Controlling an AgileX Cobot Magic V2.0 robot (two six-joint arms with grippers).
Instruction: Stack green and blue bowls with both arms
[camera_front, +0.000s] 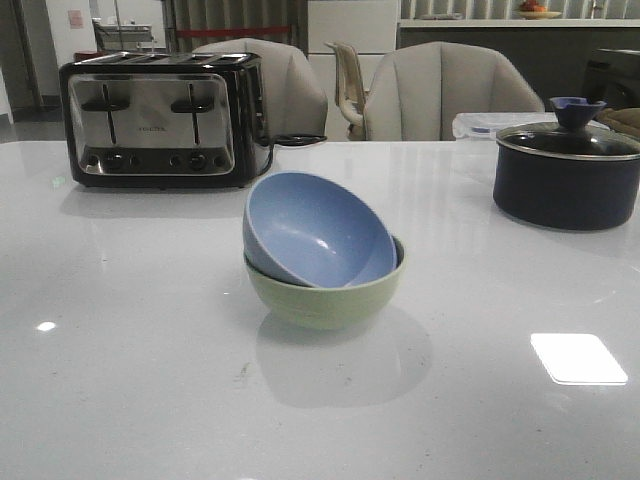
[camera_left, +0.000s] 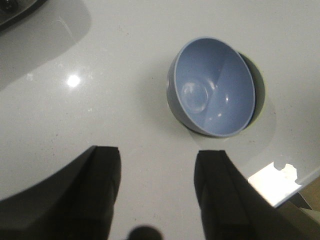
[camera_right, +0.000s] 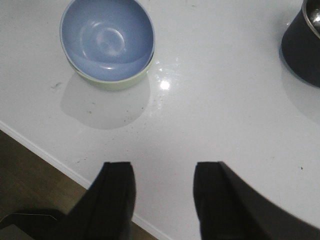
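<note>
Green bowl (camera_front: 325, 297) sits mid-bench with the blue bowl (camera_front: 317, 231) tilted inside it — stacking looks nearly done. Left gripper (camera_left: 157, 187) and right gripper (camera_right: 164, 200) hover clear, jaws apart, empty — next: closing the empty jaws.

Overhead light glares on the glossy table (camera_front: 120, 400); wrist views are slightly soft.

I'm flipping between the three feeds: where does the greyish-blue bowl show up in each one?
Front view: the matte greyish-blue bowl sits centre frame, tilted inside the pale sage green bowl.
Left wrist view: blue bowl upper right of centre.
Right wrist view: blue bowl upper left.
Shared landmark: the green bowl under it, a dark sliver in the left wrist view, a pale rim in the right.
</note>
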